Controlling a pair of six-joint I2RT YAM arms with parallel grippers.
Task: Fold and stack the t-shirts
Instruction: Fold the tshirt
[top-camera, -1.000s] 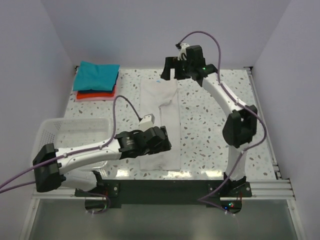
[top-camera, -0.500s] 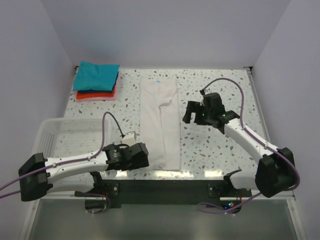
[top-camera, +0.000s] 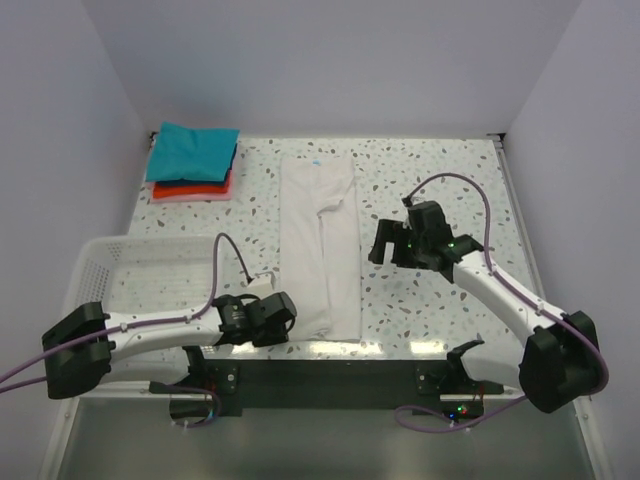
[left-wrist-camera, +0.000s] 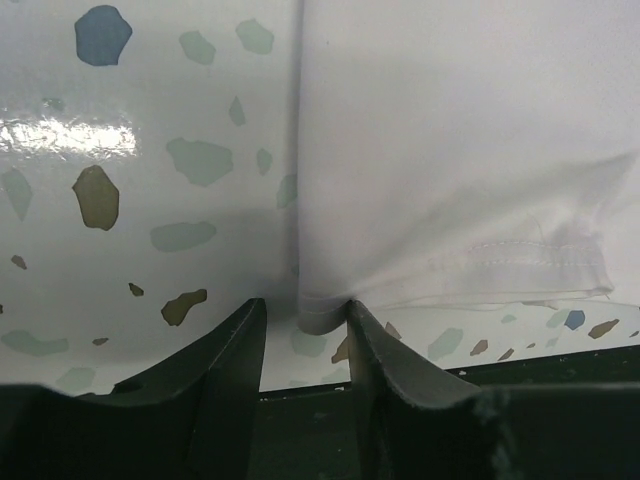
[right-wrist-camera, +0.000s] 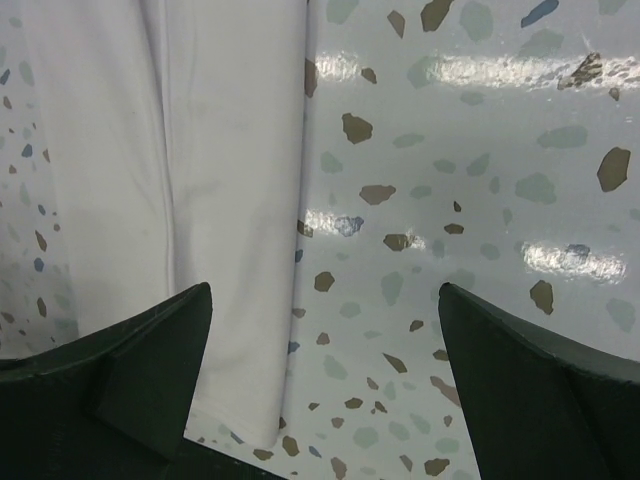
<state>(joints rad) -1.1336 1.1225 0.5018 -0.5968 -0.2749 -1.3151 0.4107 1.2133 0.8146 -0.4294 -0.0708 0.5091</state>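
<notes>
A long white t-shirt (top-camera: 320, 250) lies folded into a narrow strip down the middle of the table. My left gripper (top-camera: 290, 322) is low at its near left corner. In the left wrist view that white t-shirt (left-wrist-camera: 450, 150) has its corner between the narrowed jaws of the left gripper (left-wrist-camera: 300, 310); the cloth touches the right finger, and a gap shows at the left finger. My right gripper (top-camera: 380, 242) hovers open just right of the shirt's middle; the right gripper (right-wrist-camera: 325, 300) is wide open, with the white t-shirt (right-wrist-camera: 200, 150) edge below. The folded teal t-shirt (top-camera: 193, 150) lies on the red-orange t-shirt (top-camera: 190, 188), far left.
A white mesh basket (top-camera: 100, 250) stands at the near left, with the left arm lying across its front. The speckled tabletop (top-camera: 440, 190) ends in a metal rail on the right. A dark base plate (top-camera: 330, 365) runs along the near edge.
The right arm swung from the shirt's far end down to its right side. The left gripper drew back to the near left corner and its jaws narrowed around it.
</notes>
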